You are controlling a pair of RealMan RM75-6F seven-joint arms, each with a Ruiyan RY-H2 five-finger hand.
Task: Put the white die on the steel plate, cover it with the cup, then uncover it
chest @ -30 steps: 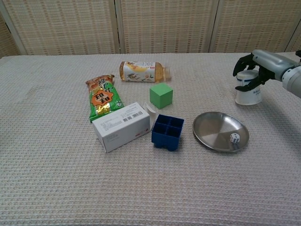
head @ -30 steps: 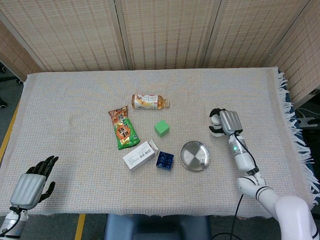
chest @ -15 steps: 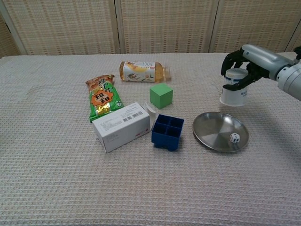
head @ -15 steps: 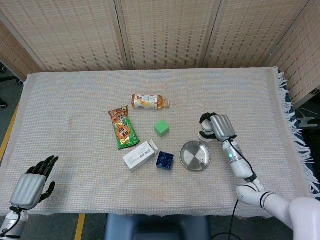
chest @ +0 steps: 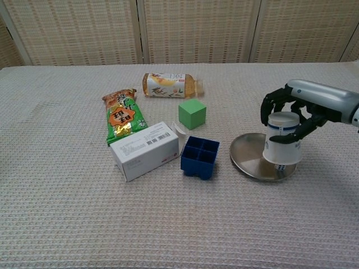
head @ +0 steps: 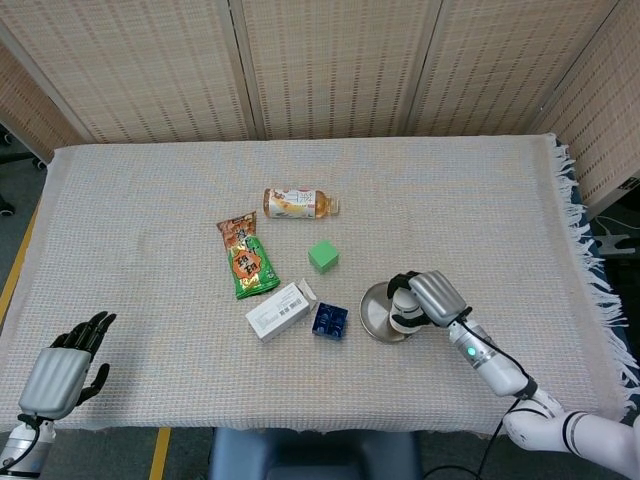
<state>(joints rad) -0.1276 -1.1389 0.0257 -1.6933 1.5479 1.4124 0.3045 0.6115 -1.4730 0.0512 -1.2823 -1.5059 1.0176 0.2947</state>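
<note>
- Since a second ago the right hand [chest: 291,115] has carried the cup [chest: 281,145] from the cloth beyond the steel plate [chest: 249,156] to a spot over the plate's right side.
- Its fingers wrap the cup, which is upside down with its mouth low over the plate; whether the rim touches the steel is hard to tell.
- White die: partly visible now, just below the cup's rim.
- At the near left corner of the table [head: 150,190], the left hand [head: 68,365] rests with fingers apart, holding nothing.
- Just left of the plate sits a blue tray [chest: 200,156], touching a white box [chest: 145,150].
</note>
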